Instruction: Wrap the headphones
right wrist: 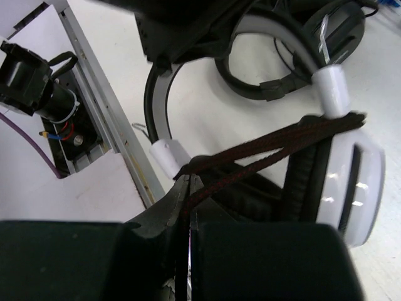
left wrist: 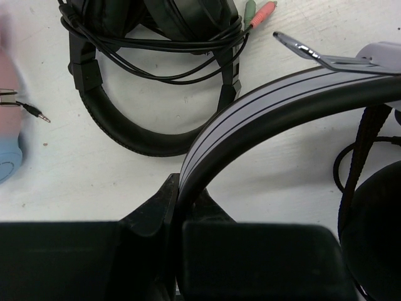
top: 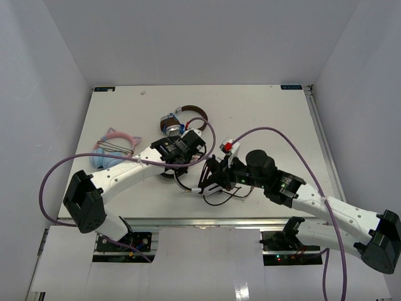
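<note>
The white headphones hang between my two grippers. In the left wrist view my left gripper [left wrist: 178, 188] is shut on their white headband [left wrist: 263, 103], which arches up to the right. Seen from the right wrist, my right gripper [right wrist: 190, 182] is shut on the dark braided cable [right wrist: 269, 147], which runs taut across the white ear cup [right wrist: 360, 182] and its black pad. From above, the left gripper [top: 182, 158] and right gripper [top: 211, 179] sit close together mid-table, with loose cable [top: 227, 197] looping below them.
All-black headphones [left wrist: 150, 75] with their own wrapped cable lie just beyond the left gripper. Brown-banded silver headphones [top: 183, 119] lie farther back. Pink-and-blue headphones [top: 113, 150] sit at the left. The table's metal front rail [right wrist: 103, 106] runs close by the right gripper.
</note>
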{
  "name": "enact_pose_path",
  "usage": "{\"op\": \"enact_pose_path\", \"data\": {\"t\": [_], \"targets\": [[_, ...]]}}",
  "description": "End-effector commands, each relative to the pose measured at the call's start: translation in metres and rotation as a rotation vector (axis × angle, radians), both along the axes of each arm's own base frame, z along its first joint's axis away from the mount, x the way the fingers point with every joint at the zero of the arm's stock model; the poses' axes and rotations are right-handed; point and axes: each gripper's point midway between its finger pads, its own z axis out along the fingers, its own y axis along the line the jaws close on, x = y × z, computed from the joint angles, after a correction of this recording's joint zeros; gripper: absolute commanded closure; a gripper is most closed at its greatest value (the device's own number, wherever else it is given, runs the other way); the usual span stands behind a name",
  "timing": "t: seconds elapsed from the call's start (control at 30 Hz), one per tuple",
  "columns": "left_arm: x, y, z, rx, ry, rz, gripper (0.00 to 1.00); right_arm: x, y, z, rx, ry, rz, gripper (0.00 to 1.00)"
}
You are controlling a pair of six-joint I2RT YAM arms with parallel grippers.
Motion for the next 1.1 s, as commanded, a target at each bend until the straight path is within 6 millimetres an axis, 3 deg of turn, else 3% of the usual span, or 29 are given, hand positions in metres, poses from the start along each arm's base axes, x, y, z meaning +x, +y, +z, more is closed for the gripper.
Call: {"op": "enact_pose_path", "data": {"t": [0.0,0.2,0.43,0.6,0.8,1.07], "targets": [[0.019,-0.01,0.037,-0.225,-0.089,0.091,1.0,-0.019,0.015,0.019,0.146,-0.024,0.036,0.92],[0.018,-0.008,0.046,-0.279,-0.108,0.143,1.0,-0.04,0.021,-0.006,0.157,-0.032,0.073,0.92],[0.014,-0.015,0.062,-0.385,-0.116,0.171,1.0,-0.054,0.029,-0.016,0.154,-0.024,0.074,0.92],[0.016,-0.014,0.075,-0.441,-0.122,0.199,1.0,-0.061,0.031,-0.027,0.123,-0.035,0.039,0.86],[0.011,-0.025,0.092,-0.551,-0.125,0.172,1.0,-0.061,0.033,-0.046,0.055,-0.051,-0.02,0.85],[0.006,-0.02,0.116,-0.601,-0.151,0.179,1.0,-0.052,0.029,-0.083,-0.05,-0.12,-0.131,0.83]]}}
